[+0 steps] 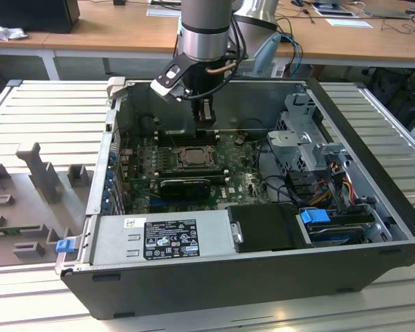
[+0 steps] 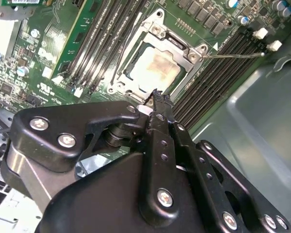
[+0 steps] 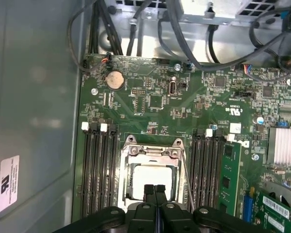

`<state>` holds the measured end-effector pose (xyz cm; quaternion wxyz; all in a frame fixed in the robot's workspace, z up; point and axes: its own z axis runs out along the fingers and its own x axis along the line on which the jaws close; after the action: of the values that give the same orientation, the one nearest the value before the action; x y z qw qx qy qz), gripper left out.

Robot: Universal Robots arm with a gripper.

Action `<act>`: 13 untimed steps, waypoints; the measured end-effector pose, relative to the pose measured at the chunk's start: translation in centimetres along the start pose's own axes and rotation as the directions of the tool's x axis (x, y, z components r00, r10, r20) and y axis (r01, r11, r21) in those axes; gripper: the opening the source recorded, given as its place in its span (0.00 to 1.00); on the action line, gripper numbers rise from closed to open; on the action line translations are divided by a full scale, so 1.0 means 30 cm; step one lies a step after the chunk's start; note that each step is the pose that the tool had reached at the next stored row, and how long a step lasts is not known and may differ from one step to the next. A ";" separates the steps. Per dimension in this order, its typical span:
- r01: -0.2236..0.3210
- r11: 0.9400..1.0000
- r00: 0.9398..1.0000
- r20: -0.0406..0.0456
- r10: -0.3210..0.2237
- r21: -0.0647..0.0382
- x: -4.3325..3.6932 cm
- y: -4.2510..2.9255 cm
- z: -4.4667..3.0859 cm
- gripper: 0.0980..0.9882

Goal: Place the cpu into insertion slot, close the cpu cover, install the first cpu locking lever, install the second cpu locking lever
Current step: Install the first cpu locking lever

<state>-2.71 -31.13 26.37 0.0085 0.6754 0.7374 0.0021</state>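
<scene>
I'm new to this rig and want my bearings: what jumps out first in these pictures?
The big black computer case lies open in the exterior view, with the gripper hanging over its green motherboard. In both wrist views the pale cpu shows through the window of the silvery cpu cover, close beside the shut gripper.

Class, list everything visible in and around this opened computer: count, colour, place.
pale silver-grey square cpu: one, seated in the insertion slot.
thin silvery metal cpu cover frame: one, flat around the cpu.
dark-rimmed square insertion slot: one, mid-board.
long black memory slots: several, on both sides of the insertion slot.
green motherboard: one, on the case floor.
black open computer case: one, on the ribbed silver table.
black gripper: one, shut, above the motherboard near the insertion slot.
</scene>
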 end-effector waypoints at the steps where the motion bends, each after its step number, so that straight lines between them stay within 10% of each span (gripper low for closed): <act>1: 0.009 1.000 1.000 0.000 -0.009 0.000 0.000 0.000 0.000 0.01; 13: 0.149 0.989 0.989 -0.002 -0.149 -0.001 0.000 0.000 0.000 0.01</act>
<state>-2.72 -31.13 26.37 0.0085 0.6185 0.7857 0.0024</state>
